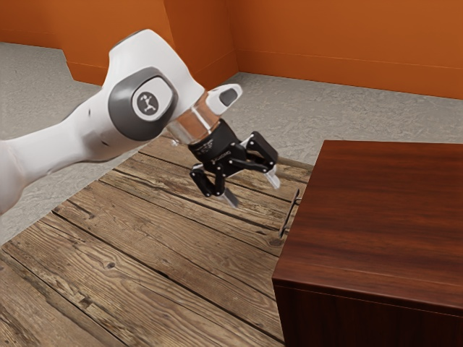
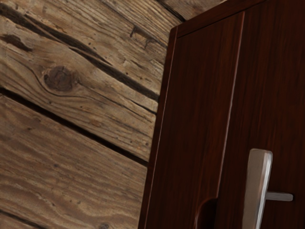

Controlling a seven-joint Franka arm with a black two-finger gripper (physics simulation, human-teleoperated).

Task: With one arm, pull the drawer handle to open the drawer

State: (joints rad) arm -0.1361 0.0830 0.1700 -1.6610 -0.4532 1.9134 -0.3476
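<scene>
Your arm [image 1: 87, 137] reaches in from the exterior view's left over the plank table [image 1: 145, 246]. The gripper [image 1: 252, 189] has its fingers spread w/ nothing btwn them, near but apart from the drawer handle [image 1: 291, 210], a metal bar on the dark-wood cabinet [image 1: 376, 210] front. Wrist view: handle [image 2: 257, 186] untouched. Grey floor [image 1: 347, 108] & orange walls [image 1: 325, 36] beyond.

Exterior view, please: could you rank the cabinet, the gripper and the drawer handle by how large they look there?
1. cabinet
2. gripper
3. drawer handle
The gripper may be nearer the camera, so that gap is unsure.
</scene>
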